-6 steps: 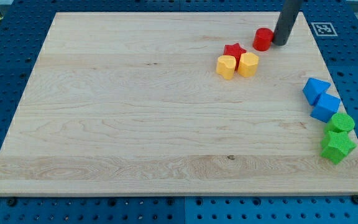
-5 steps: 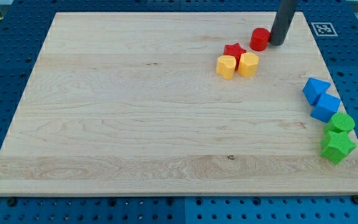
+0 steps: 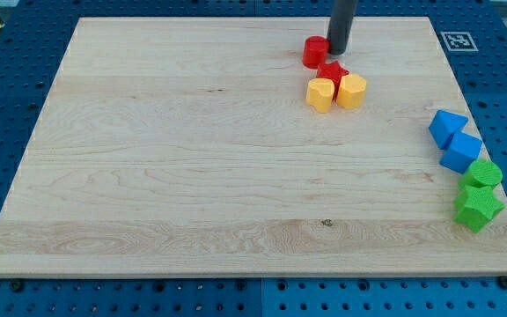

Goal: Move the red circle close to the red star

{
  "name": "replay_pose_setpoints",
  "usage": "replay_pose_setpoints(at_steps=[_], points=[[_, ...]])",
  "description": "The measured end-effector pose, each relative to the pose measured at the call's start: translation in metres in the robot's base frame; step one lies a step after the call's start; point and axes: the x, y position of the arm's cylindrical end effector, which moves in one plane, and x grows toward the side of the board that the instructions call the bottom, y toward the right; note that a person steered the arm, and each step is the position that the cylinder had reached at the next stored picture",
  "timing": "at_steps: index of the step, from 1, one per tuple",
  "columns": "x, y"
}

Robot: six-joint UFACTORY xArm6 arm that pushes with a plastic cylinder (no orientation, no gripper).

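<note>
The red circle point(image 3: 314, 51) lies near the view's top, just up and left of the red star point(image 3: 331, 71), almost touching it. My tip point(image 3: 336, 52) stands right against the circle's right side and directly above the star in the view. The star sits against two yellow blocks, a yellow heart point(image 3: 320, 94) and a yellow hexagon point(image 3: 352, 90), just below it.
Two blue blocks point(image 3: 448, 128) point(image 3: 461, 152) and two green blocks point(image 3: 482, 173) point(image 3: 477, 208) stand in a line along the wooden board's right edge point(image 3: 500, 185). A marker tag point(image 3: 459, 40) lies off the board's top right corner.
My tip has slid to the view's left and pushed the red circle left with it, from right of the star to just up and left of it.
</note>
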Motion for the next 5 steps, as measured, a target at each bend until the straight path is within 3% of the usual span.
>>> replay_pose_setpoints(at_steps=[3, 5], points=[[-0.03, -0.026], [-0.009, -0.037]])
